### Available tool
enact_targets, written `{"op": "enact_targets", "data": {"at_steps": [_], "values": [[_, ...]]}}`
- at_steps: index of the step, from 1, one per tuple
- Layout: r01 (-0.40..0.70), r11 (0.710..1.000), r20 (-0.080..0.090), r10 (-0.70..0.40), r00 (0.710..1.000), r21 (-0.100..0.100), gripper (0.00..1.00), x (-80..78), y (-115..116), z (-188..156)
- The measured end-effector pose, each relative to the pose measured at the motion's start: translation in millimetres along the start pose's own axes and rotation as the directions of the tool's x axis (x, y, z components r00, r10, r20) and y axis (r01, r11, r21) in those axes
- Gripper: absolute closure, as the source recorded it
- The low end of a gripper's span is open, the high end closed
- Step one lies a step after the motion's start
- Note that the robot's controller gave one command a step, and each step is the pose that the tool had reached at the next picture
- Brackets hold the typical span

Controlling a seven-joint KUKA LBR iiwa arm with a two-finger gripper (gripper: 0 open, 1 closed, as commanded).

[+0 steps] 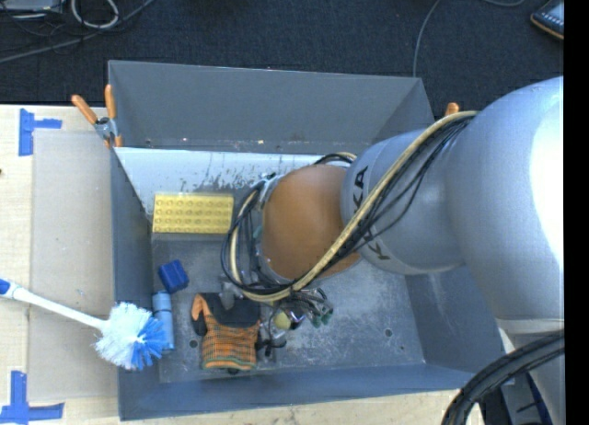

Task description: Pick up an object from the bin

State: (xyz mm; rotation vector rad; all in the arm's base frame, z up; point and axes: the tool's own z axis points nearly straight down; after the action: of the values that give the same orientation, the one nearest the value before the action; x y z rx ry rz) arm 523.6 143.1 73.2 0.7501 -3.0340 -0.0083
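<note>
Gripper sits low over the orange striped cloth by the bin's front edge, left of centre. Open or closed: can't tell.

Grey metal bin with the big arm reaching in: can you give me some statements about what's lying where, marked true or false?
1. A yellow studded plastic plate lies flat at the far left of the grey metal bin. True.
2. The blue-and-white bristle brush lies on the right side. False: its head sits at the left wall, with the handle sticking out over the rim.
3. The tool is right by the orange striped woven piece. True.
4. The small blue block rests on the yellow plate. False: it lies apart, nearer the front.
</note>
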Motion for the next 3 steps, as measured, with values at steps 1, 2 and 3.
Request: {"op": "enact_targets", "data": {"at_steps": [1, 2, 3], "values": [[0.01, 1.0, 0.001, -0.01, 1.0, 0.001, 0.0, -1.3, -1.2, 1.3], [-0.036, 0.999, 0.0, 0.036, 0.999, -0.001, 0.0, 20.7, -18.7, 2.8], [-0.029, 1.0, 0.007, 0.029, 1.0, -0.002, 1.0, 56.3, -36.4, 2.9]]}}
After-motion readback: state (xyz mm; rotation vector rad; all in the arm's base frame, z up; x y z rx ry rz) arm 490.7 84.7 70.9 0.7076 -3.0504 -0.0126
